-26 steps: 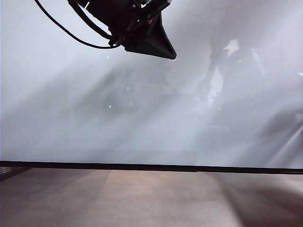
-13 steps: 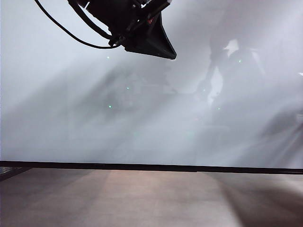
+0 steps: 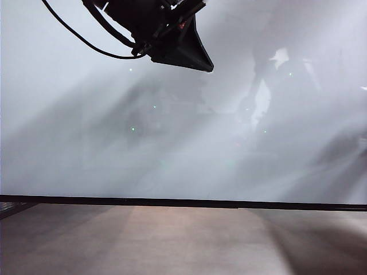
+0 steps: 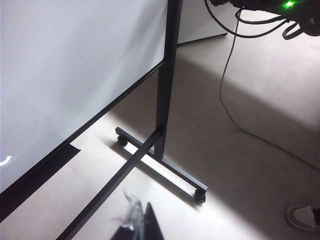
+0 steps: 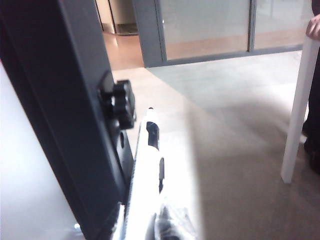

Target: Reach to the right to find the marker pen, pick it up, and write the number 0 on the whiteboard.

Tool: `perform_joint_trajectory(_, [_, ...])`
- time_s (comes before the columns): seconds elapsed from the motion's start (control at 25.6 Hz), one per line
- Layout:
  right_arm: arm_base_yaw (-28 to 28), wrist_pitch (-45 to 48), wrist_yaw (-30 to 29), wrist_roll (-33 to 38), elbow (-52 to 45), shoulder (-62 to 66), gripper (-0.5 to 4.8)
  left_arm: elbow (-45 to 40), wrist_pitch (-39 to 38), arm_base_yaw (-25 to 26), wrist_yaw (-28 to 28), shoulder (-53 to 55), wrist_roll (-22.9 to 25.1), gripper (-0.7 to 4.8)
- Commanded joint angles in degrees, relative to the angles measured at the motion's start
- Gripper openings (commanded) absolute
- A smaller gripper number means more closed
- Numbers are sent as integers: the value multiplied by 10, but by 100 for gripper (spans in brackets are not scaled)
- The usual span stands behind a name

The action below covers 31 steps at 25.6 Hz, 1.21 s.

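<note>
The whiteboard [image 3: 172, 132] fills the exterior view, glossy white with a thin black lower edge; no number 0 shows on it. My left gripper [image 3: 200, 62], black and wedge-shaped, hangs in front of the board's top and looks empty. In the left wrist view it [image 4: 142, 225] shows shut, tips together, over the floor beside the whiteboard [image 4: 65, 65]. In the right wrist view the marker pen [image 5: 150, 150], white with black bands, runs out from my right gripper [image 5: 150, 232], which is shut on it next to the board's dark side post [image 5: 65, 100].
The board's stand has a black upright [image 4: 167, 75] and a wheeled foot [image 4: 200, 195]. A cable [image 4: 225, 85] trails over the floor and a shoe [image 4: 302, 217] is nearby. A black knob [image 5: 122, 102] sticks out of the post. A white leg [image 5: 297, 110] stands further off.
</note>
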Motion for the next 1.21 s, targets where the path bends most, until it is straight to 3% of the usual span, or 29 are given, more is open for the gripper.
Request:
perform_joint_trajectory(0.04, [-10,33,-3,2,0,-3,-3,4,7,1,3,-2,2,-5])
perform_joint_trajectory(0.47, [-69,82,-27,2,-33,-33,-2,4,7,1,3,-2,2,-5])
perform_joint_trajectory(0.67, [-75,235,-34,58,-102,-49,-1,4,7,1,3,-2,2,-5])
perform_joint_trajectory(0.82, [-72,233,-102,93,-122,-84,-1,4,7,1,3,-2,2,-5])
perform_joint_trajectory(1.21, [-73,202,-104,92,-122,-81,-1,4,7,1,3,-2,2,-5])
